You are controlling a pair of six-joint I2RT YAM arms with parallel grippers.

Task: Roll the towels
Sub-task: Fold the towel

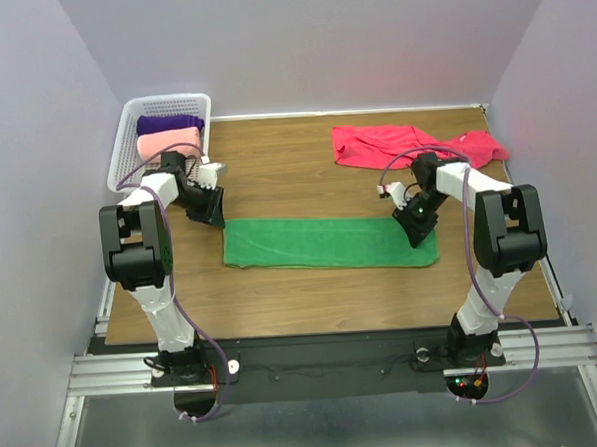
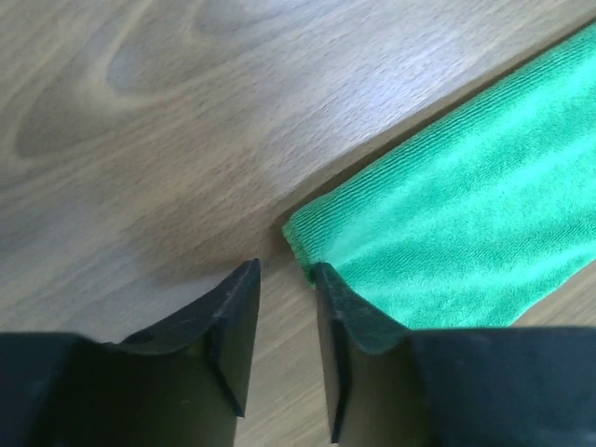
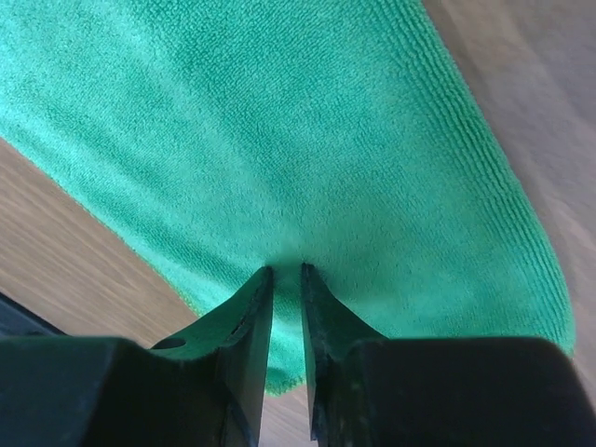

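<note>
A green towel [image 1: 330, 242] lies flat as a long strip across the middle of the table. My left gripper [image 1: 214, 218] hangs at its left end, open, with only bare wood between the fingers; in the left wrist view the gripper [image 2: 286, 270] sits just beside the corner of the green towel [image 2: 466, 214]. My right gripper [image 1: 419, 237] is down on the towel's right end. In the right wrist view its jaws [image 3: 287, 270] stand nearly together, pinching nothing over the green towel [image 3: 307, 121]. A crimson towel [image 1: 414, 142] lies crumpled at the back right.
A white mesh basket [image 1: 124, 142] at the back left corner holds a rolled purple towel [image 1: 170, 122] and a rolled pink towel [image 1: 169, 143]. Grey walls close in both sides and the back of the wooden table [image 1: 276, 175].
</note>
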